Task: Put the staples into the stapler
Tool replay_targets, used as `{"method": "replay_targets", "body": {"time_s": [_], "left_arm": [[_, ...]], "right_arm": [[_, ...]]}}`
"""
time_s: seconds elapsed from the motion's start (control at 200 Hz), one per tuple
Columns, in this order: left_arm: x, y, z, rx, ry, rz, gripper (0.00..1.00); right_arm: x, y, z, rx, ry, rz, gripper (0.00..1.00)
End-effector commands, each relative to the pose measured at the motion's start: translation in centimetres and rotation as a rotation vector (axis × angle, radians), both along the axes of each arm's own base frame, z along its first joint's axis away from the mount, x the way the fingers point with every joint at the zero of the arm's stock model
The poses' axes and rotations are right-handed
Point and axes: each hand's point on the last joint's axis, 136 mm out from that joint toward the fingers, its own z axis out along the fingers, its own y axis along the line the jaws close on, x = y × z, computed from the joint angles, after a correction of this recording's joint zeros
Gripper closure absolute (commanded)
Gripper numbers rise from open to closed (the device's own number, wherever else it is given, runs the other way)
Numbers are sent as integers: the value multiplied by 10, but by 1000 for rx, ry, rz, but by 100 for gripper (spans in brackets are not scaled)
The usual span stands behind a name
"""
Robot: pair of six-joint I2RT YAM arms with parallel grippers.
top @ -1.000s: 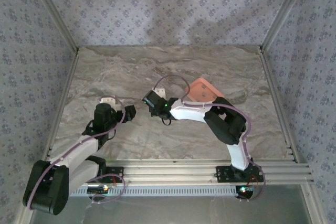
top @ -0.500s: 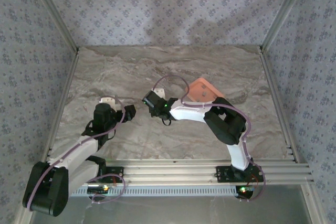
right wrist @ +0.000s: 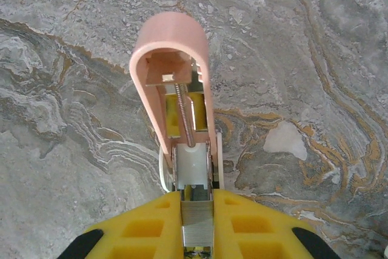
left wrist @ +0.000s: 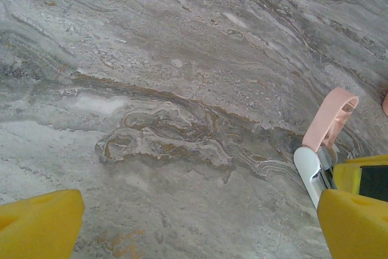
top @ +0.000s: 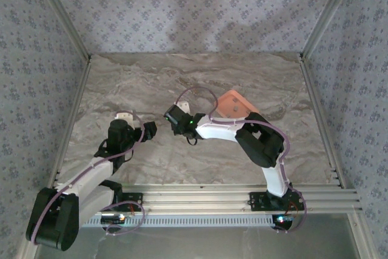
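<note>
A pink stapler [right wrist: 173, 83] lies on the marble table with its lid swung open, baring the spring and the white pusher [right wrist: 194, 168] in its channel. My right gripper [right wrist: 198, 201] is shut on a grey metal strip of staples [right wrist: 198, 228], held end-on just behind the open channel. In the left wrist view the stapler [left wrist: 327, 125] sits at the right, close by my left gripper's right finger [left wrist: 354, 222]. That left gripper [left wrist: 194, 228] is open with bare table between its fingers. From above, the two grippers [top: 150, 129] [top: 170, 118] face each other mid-table.
A shallow salmon-pink tray [top: 233, 104] lies behind the right arm's forearm. The marble tabletop [top: 200, 77] is walled by patterned panels and aluminium rails at the sides; the arm bases stand on the near rail [top: 200, 195].
</note>
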Motion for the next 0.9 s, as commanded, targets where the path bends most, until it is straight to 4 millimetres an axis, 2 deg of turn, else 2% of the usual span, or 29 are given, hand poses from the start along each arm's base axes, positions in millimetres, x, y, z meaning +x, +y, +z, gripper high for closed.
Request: {"method": "replay_targets", "body": {"time_s": [0.0,0.115,0.565,0.895], "left_arm": [[1,4,3,14,-21,6,2],[1,4,4,14,-23,7,2],[1,4,3,14,-23,8,2],[0,4,4,10,-27,6,2]], "right_arm": [[0,4,15,22,-28,13,84],[-1,2,8,11,-4,5,84],[-4,1,2,10,19,5,84],[-2,2,18,27,-18,2,84]]}}
